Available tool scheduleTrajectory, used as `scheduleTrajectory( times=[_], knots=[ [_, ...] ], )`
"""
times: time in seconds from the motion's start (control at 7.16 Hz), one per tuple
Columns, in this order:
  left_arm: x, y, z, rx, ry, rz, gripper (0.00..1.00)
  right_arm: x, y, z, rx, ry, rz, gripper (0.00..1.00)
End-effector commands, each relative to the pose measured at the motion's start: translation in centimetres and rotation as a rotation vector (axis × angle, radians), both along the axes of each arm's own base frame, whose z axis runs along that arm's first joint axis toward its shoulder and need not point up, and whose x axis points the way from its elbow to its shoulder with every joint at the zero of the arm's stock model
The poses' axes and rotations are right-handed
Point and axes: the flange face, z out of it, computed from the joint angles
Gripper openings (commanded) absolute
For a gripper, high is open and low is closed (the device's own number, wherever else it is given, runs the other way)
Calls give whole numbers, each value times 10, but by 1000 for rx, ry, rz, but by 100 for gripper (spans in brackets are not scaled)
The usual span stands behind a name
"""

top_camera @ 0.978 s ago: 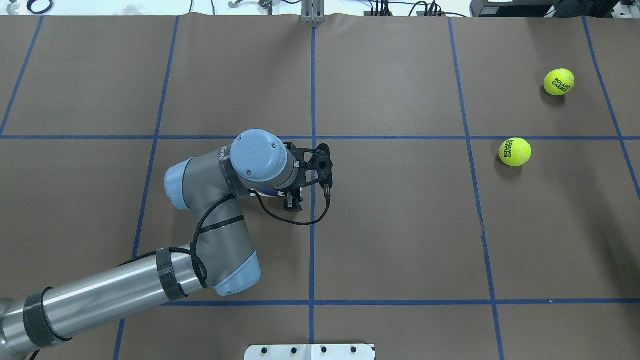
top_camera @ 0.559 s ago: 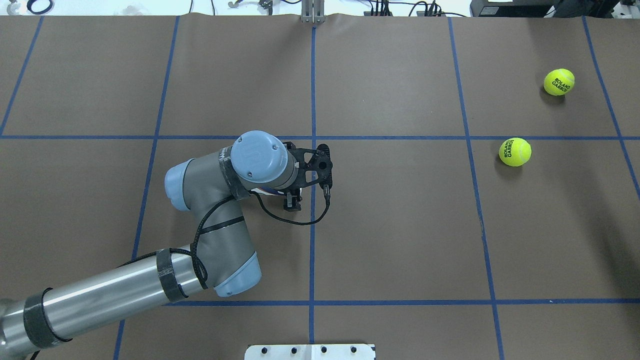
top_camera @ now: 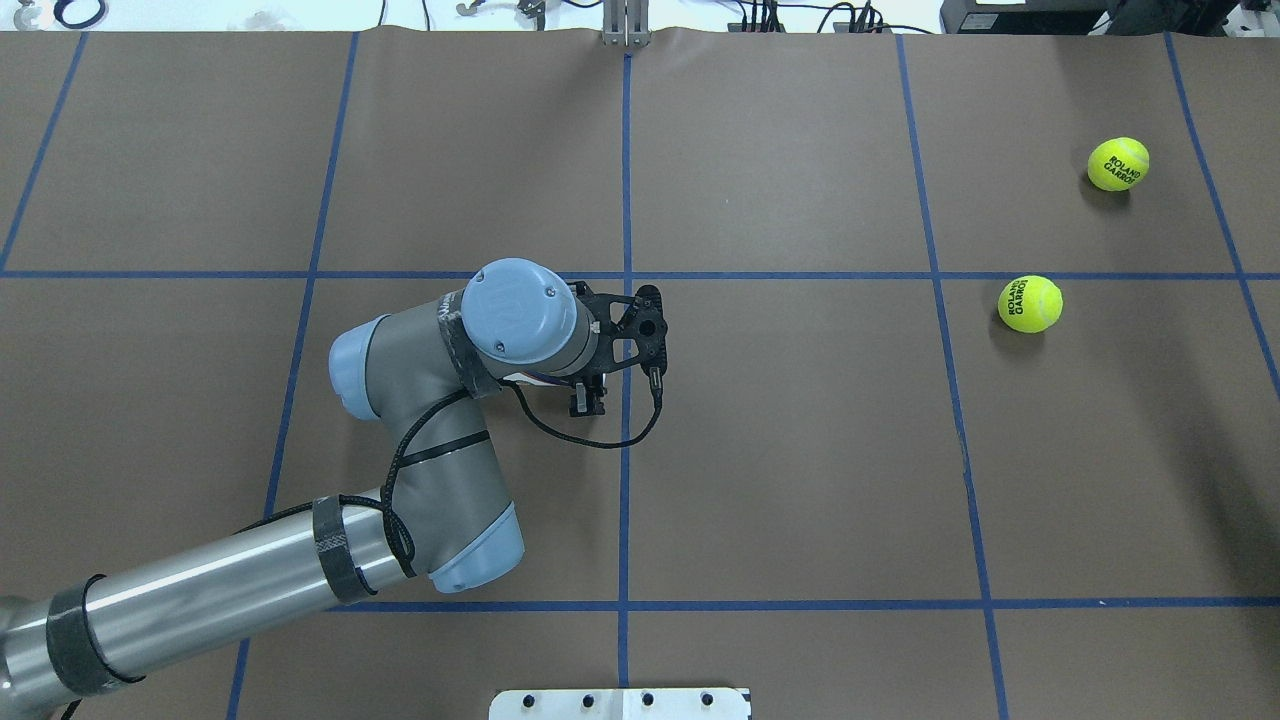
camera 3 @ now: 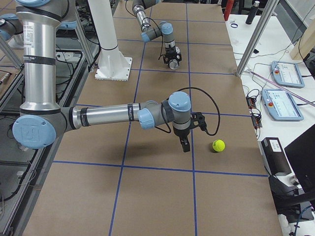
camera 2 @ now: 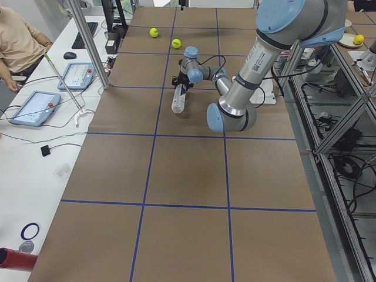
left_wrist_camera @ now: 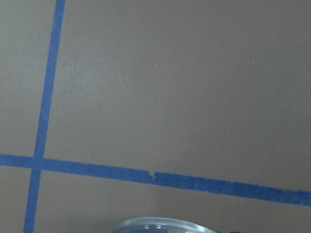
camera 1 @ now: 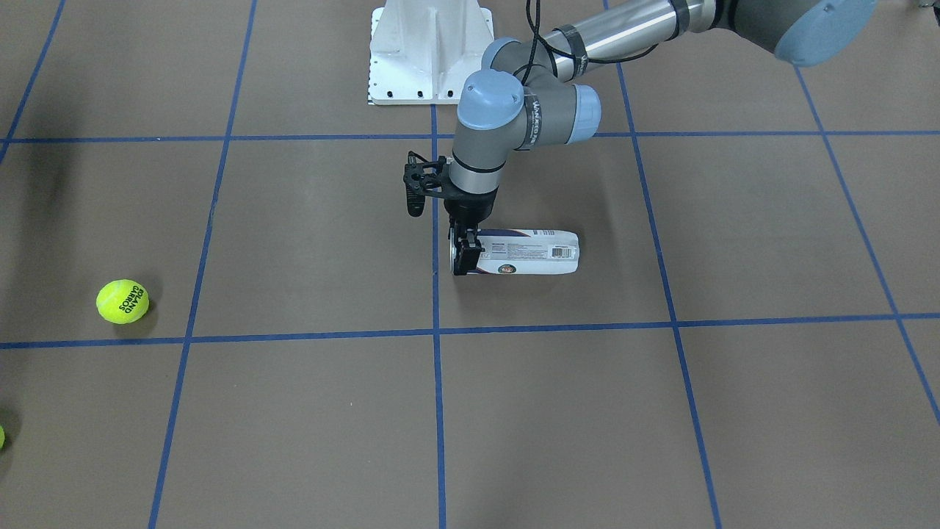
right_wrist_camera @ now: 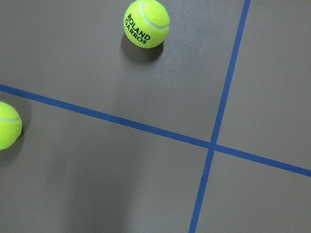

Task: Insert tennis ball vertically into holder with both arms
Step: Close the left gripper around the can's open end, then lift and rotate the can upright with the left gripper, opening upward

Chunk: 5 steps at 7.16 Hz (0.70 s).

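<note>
Found the can (camera 1: 525,253) lying on its side on the brown desk (camera 1: 661,411), just on the robot's left of the middle line of blue tape (camera 1: 433,330), barcode facing up. Found the left arm (camera 1: 514,110) bent down over the can's open end, left jaws closed across that end, fingers (camera 1: 461,257) against the can's wall on either side as far as could be made out. From overhead, saw only a sliver of the can (top_camera: 525,381) poking out under the left arm. Caught just the can's clear rim (left_wrist_camera: 160,224) at the bottom edge of the left wrist view, with bare desk and crossing tape beyond.

Spotted the ball (top_camera: 1030,304) on the desk, well apart from the can, toward the robot's right, black print up. Spotted a second ball (top_camera: 1118,164) beyond it, farther from the robot and nearer the desk's right end.

Made out the right arm (camera 3: 108,115) only in the right side view, stretched level over the desk, right jaws pointing down above the surface, second ball (camera 3: 218,145) on the desk off to one side. Could not tell how wide the right jaws stood. Picked up two balls in the right wrist view, one cut by the frame's left edge.

Noted the white base (camera 1: 429,51) on the robot's side of the can. Noted a person (camera 2: 17,38) seated near two tablets (camera 2: 35,108) in the left side view.
</note>
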Motion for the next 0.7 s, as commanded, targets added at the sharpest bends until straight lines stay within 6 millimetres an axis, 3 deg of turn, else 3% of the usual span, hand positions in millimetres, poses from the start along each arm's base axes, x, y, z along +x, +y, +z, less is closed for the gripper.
scheduleTrajectory(
  times=[0.0,0.28,0.42,0.56],
  knots=[
    [-32,6,-49,46,99,-9,76,0,-1,-1,3,0,0,100],
    [-97,12,-116,79,275,-72,77,0,-1,-1,1,0,0,100],
    [-123,11,-138,62,403,-121,77,0,-1,-1,1,0,0,100],
    [-133,14,-149,36,555,-149,77,0,-1,-1,3,0,0,100]
  ],
)
